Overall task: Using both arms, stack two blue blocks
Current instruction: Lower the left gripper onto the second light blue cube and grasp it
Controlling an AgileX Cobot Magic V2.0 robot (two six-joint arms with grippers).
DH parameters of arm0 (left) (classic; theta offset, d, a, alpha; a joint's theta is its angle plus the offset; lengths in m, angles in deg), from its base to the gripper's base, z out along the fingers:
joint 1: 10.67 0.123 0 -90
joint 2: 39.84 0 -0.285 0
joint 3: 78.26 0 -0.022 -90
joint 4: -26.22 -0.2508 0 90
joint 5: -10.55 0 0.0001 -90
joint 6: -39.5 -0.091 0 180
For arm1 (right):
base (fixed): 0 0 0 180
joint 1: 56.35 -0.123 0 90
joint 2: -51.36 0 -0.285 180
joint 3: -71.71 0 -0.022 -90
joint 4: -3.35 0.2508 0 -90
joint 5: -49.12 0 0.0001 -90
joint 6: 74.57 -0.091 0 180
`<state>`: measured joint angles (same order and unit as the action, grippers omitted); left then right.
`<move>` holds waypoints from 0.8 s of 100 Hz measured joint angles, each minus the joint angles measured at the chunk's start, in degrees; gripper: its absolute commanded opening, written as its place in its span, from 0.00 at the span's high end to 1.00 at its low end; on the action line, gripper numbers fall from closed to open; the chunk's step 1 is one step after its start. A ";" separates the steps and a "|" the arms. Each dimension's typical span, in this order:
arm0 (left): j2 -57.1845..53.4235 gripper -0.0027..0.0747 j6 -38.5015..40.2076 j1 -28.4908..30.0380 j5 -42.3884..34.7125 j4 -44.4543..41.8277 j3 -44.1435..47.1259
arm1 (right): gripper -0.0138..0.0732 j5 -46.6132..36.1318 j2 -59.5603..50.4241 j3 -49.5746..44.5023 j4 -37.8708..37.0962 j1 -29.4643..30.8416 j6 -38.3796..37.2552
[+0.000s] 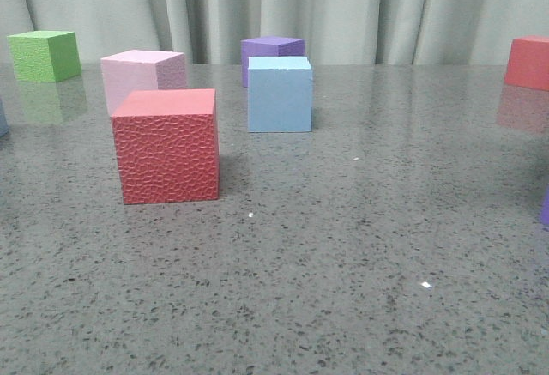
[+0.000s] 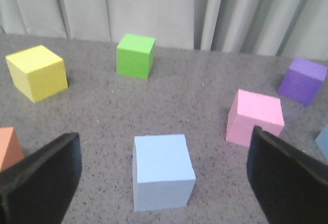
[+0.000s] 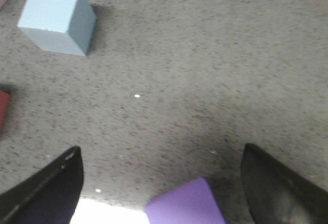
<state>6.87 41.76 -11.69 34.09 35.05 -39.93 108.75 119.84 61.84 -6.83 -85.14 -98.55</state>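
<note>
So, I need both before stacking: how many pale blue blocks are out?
2. One blue block stands mid-table before the purple cube; the second blue block sits just ahead of the open left gripper, only a sliver at the front view's left edge.

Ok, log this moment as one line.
stage: pre-grasp | left tool: open, blue block ahead of fingers | right tool: open, empty | blocks unstacked

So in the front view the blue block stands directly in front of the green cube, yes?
Not quite. In the front view the blue block stands directly in front of the purple cube, not the green cube, which sits far to the left near the curtain.
</note>
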 measured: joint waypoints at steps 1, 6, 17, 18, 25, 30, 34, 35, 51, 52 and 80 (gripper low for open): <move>0.39 0.15 0.00 0.00 0.30 0.01 -0.11 | 0.13 -0.27 -0.43 -0.42 -0.20 0.00 -0.09; 2.08 0.15 0.00 0.00 2.54 0.45 -1.16 | 0.13 -1.15 -3.38 -3.05 -1.38 0.00 -0.25; 6.12 0.15 0.00 0.00 6.78 0.63 -4.60 | 0.13 -2.39 -9.20 -7.64 -2.31 0.00 -0.51; 6.68 0.15 0.00 0.00 7.04 0.63 -4.86 | 0.13 -2.54 -9.78 -8.05 -2.35 0.00 -0.51; 9.81 0.15 0.00 0.00 9.05 0.73 -7.65 | 0.13 -2.69 -12.40 -9.59 -2.48 0.00 -0.51; 12.25 0.16 0.00 0.00 10.76 0.85 -10.14 | 0.13 -2.69 -13.89 -10.10 -2.58 0.00 -0.60; 14.57 0.16 0.11 0.00 12.04 0.85 -11.82 | 0.13 -2.69 -14.94 -10.28 -2.58 0.00 -0.60; 14.96 0.16 0.11 0.00 12.51 0.85 -12.48 | 0.13 -2.69 -15.10 -10.28 -2.58 0.00 -0.60; 24.48 0.17 0.33 0.00 18.24 0.85 -19.79 | 0.13 -2.80 -17.59 -10.28 -2.58 0.00 -0.88; 25.29 0.17 0.33 0.00 18.49 0.85 -20.08 | 0.13 -2.80 -17.57 -10.28 -2.58 0.00 -0.88; 38.87 0.17 1.24 0.00 29.12 -1.22 -30.81 | 0.13 -2.80 -17.80 -10.28 -2.58 0.00 -0.98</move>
<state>45.73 43.00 -11.69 63.21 33.84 -70.74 105.95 102.04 51.56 -9.41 -85.14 -99.53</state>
